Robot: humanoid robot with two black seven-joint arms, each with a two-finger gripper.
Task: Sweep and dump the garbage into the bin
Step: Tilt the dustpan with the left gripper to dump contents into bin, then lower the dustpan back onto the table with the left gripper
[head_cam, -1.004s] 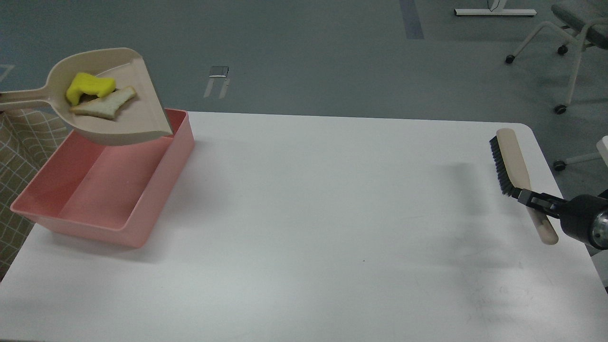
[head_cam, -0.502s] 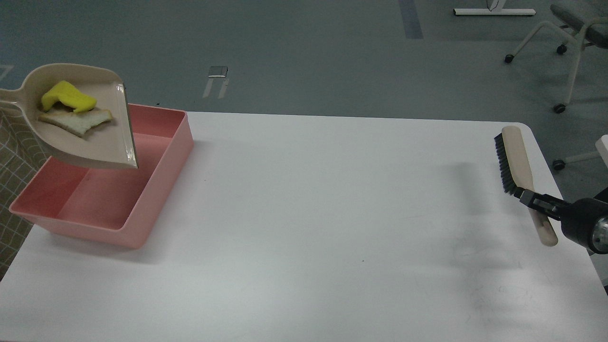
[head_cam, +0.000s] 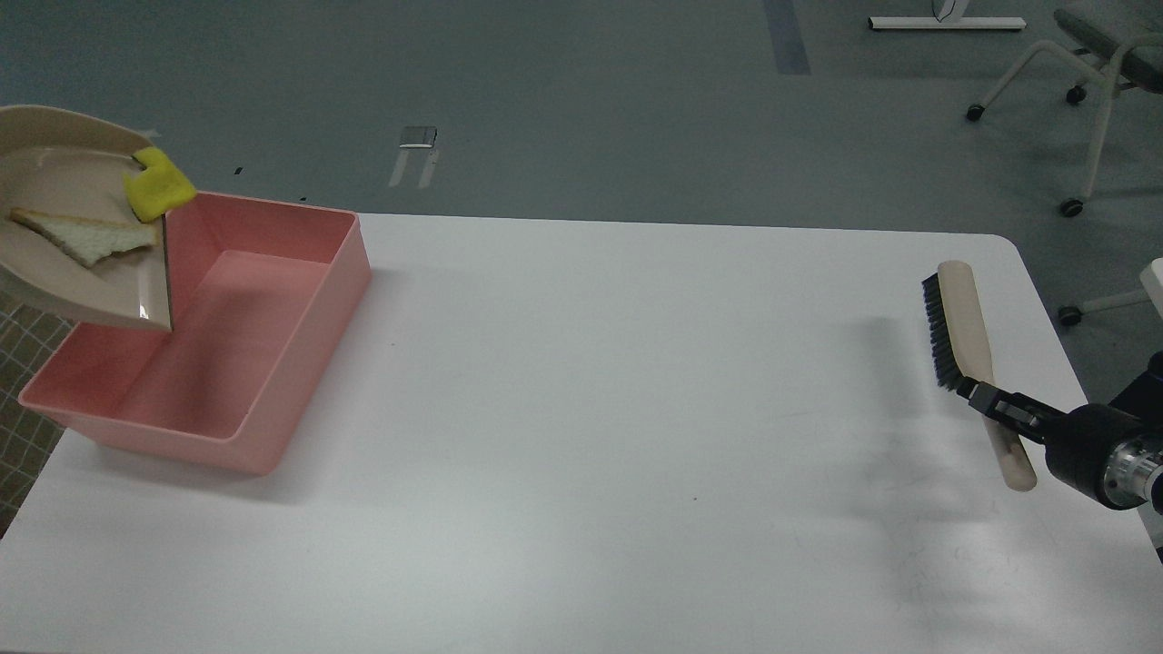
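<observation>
Over the desk's (head_cam: 581,436) far-left corner, tipping the dustpan (head_cam: 82,245) above the pink bin (head_cam: 273,363), yellow scrap (head_cam: 160,185) at its lip, tan strip (head_cam: 86,238) behind; steeper tilt needed next; left fingers unseen, right fingers (head_cam: 986,401) pinching the brush (head_cam: 959,318).

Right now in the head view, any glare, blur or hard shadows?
Head view: soft, even light; the beige plastic dustpan has a small glint at its lip; the pink plastic tub casts a faint shadow on the white table; the black-bristled wooden brush throws a diffuse shadow; no obvious motion blur.
</observation>
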